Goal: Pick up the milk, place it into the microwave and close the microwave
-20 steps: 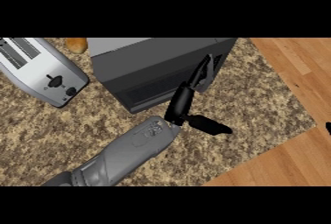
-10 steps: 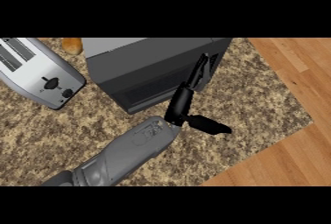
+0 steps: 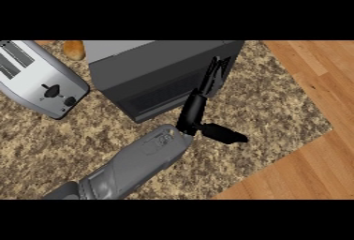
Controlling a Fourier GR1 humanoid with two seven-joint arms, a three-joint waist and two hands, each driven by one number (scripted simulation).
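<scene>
The dark grey microwave (image 3: 155, 63) stands at the top middle of the speckled counter (image 3: 62, 140), and its door looks closed. My left hand (image 3: 193, 112) comes in on a grey forearm from the lower left. Its straight fingers (image 3: 213, 75) lie along the right end of the microwave's front, and the thumb (image 3: 224, 133) sticks out to the right over the counter. This hand is open and holds nothing. No milk shows anywhere in view. My right hand is out of the picture.
A silver toaster (image 3: 38, 77) sits at the left beside the microwave. A small orange-brown item (image 3: 74, 49) lies behind it at the top edge. The counter ends at the right, where wooden floor (image 3: 307, 154) shows.
The left hand has stayed against the microwave's front, its fingers a little higher. The microwave and toaster have slid slightly left in view. A dark shape at the right edge is gone.
</scene>
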